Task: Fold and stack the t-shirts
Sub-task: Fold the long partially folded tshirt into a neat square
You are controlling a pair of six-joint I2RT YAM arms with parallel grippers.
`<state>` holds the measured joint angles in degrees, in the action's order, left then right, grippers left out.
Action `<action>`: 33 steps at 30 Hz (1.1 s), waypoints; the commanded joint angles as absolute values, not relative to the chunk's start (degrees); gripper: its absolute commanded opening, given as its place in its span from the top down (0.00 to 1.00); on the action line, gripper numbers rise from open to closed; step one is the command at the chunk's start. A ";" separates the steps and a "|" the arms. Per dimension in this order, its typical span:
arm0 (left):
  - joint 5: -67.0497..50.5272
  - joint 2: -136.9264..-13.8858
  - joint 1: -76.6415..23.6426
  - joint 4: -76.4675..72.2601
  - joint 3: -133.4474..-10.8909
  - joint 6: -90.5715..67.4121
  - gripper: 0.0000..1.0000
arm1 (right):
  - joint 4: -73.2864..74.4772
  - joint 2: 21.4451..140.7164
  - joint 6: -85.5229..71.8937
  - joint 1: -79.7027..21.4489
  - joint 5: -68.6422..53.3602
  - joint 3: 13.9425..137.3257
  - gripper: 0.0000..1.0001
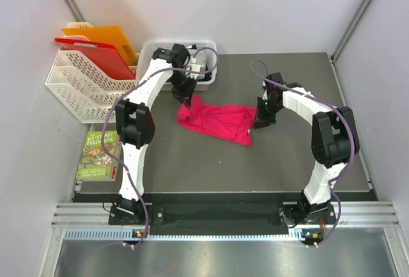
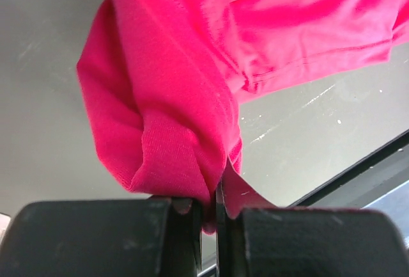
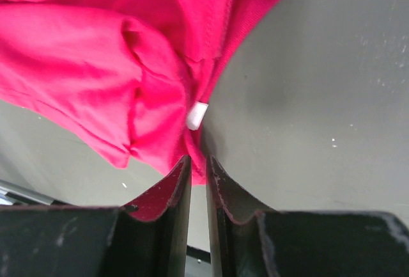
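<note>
the dark grey table (image 1: 300, 155) fills the middle of the top view, with the two white and black arms rising from its near edge and bending in towards each other. at the far left corner stands a white lattice rack (image 1: 73, 88) holding an orange folder (image 1: 108, 37) and a red folder (image 1: 96, 50). just right of it, at the far edge, sits a white basket (image 1: 208, 50), partly hidden by the left arm.

the pink-red t-shirt (image 1: 217, 120) lies crumpled in a loose band on the table's middle, stretched between the two grippers, its left end lifted a little. no other shirt shows. a green book (image 1: 99, 155) lies on the table by its left edge, near the left arm.

the left gripper (image 1: 189, 102) is at the shirt's far left corner; in its wrist view (image 2: 216, 210) the fingers are pressed together on a bunched fold of pink-red cloth. the right gripper (image 1: 259, 122) is at the shirt's right end; in its wrist view (image 3: 198, 168) the fingers stand nearly together, pinching the cloth's edge. a small white tag (image 3: 197, 116) pokes from the folds just above them.
</note>
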<state>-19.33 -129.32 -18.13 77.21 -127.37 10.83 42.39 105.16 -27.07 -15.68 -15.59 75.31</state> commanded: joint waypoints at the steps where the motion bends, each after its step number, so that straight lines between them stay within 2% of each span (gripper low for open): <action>1: -16.27 -128.93 -21.88 85.69 -130.87 13.44 0.94 | 40.70 100.73 -26.28 -14.76 -16.35 74.01 0.84; 14: -8.79 -131.39 -34.00 85.52 -136.67 16.08 0.94 | 39.82 92.99 -27.51 -13.71 -16.00 66.89 0.84; 33: -6.77 -138.69 -43.15 82.97 -141.67 15.03 0.94 | 42.54 82.09 -27.25 -12.13 -16.00 60.73 0.83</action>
